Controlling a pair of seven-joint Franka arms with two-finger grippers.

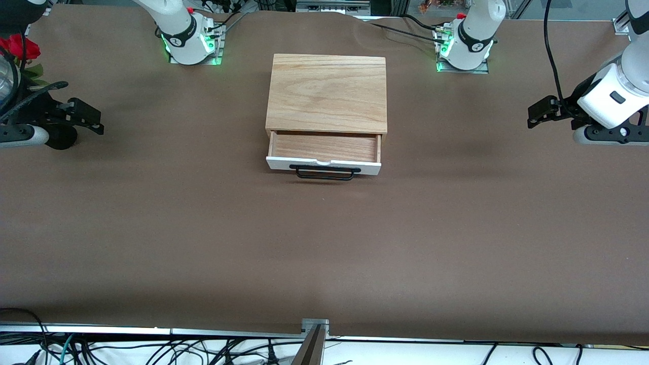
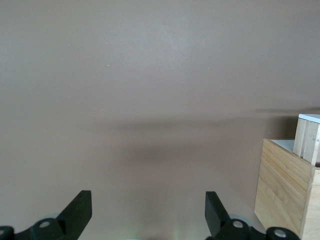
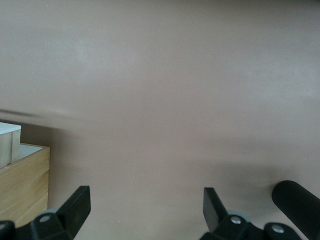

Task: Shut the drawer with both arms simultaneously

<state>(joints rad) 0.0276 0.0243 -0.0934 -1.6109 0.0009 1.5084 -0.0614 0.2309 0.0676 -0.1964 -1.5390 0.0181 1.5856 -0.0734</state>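
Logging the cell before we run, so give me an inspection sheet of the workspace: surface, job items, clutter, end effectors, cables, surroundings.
Surface: brown table cover, lightly wrinkled between the bases.
Job's things: oak box mid-table; its drawer pulled partly open, inside bare, black handle facing the front camera.
Clutter: a black vase on the cover.
End effectors: left end effector open, over the left arm's end of the table; right end effector open, over the right arm's end. Both clear of the drawer.
Cables: black cables between the bases; more below the table edge.
Surroundings: red flowers at the right arm's end.
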